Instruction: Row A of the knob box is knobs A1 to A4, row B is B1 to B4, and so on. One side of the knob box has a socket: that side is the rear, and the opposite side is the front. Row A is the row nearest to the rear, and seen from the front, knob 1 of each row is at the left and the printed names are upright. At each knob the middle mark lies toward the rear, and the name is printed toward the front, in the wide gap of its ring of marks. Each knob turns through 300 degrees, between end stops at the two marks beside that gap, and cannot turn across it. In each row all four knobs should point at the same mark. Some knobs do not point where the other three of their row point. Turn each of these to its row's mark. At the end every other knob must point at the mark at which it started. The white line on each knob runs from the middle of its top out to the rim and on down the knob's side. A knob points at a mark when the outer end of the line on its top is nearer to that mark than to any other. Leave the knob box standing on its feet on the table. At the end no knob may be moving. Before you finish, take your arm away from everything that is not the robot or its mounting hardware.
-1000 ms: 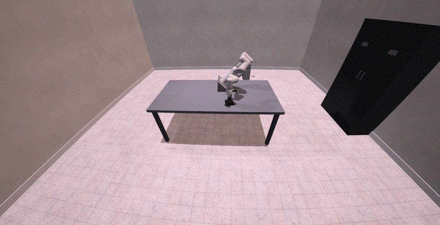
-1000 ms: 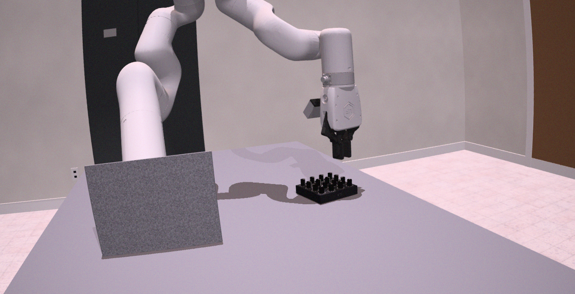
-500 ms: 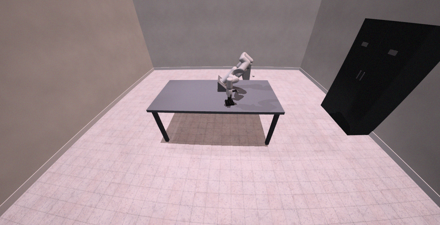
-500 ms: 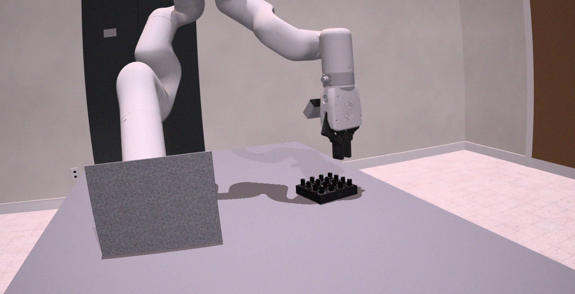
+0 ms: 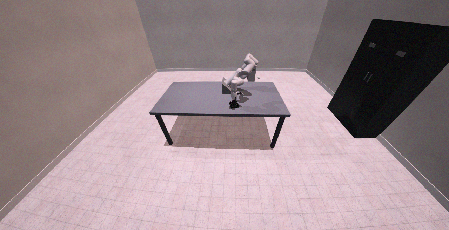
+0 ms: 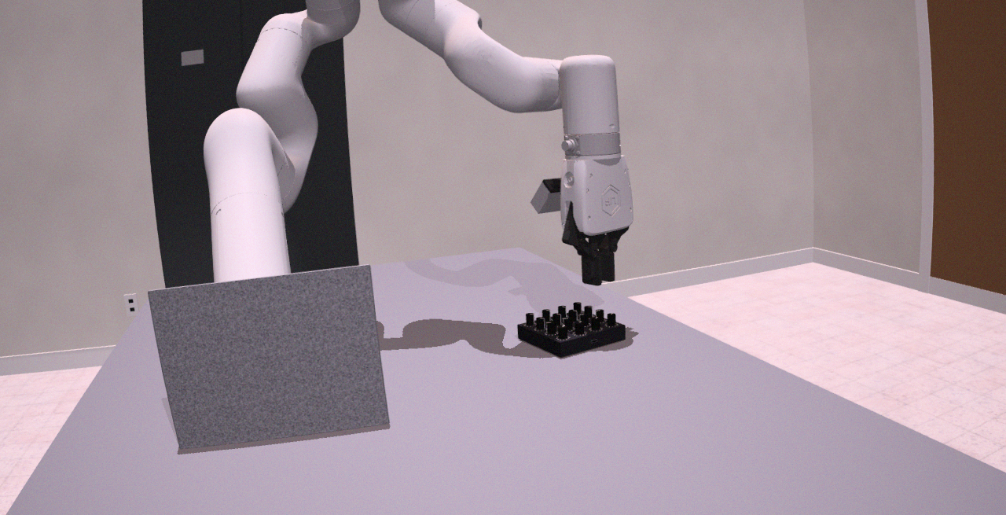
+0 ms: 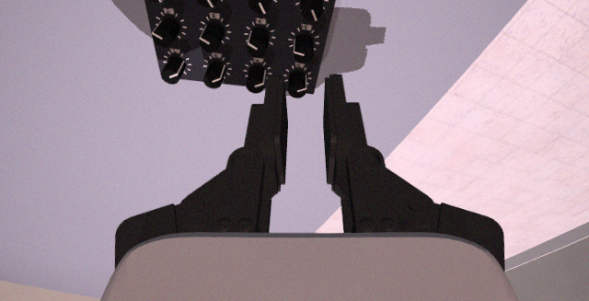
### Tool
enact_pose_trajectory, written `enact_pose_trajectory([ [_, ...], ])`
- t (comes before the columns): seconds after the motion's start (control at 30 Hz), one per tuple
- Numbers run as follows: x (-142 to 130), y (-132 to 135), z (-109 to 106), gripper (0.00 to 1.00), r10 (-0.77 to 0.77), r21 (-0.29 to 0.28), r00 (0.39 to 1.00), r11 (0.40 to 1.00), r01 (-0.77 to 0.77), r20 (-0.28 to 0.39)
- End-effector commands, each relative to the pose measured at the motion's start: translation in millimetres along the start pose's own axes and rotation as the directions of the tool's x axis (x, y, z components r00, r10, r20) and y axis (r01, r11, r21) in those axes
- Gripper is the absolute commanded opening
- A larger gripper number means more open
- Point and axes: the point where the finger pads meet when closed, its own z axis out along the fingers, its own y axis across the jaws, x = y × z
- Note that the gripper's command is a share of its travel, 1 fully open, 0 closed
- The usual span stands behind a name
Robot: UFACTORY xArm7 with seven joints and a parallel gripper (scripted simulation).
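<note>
Arm point(image 6: 449, 40): one, white, smooth rounded links.
Gripper point(image 7: 304, 85): you've got two black angular fingers, narrow gap, nothing between them; partly closed, empty, hanging in the air.
Box point(image 6: 570, 336): one, black, flat, square; below the fingertips and apart from them, on the table point(image 6: 563, 427).
Knobs: your wrist view shows twelve in three rows of four, black cylinders with white lines; nearest one point(image 7: 297, 81) just past the fingertips.
Panel point(image 6: 267, 357): one, grey, speckled, leaning, well off to the side by the arm's base.
</note>
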Motion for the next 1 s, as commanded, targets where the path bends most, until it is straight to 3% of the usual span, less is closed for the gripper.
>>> enact_pose_trajectory([
  [0.0,-1.3,0.9,2.5,0.19,0.001,-0.004,1.0,1.0,0.0,0.003],
  [0.97,-1.8,0.5,31.5,0.19,0.001,-0.004,1.0,1.0,-0.001,0.003],
])
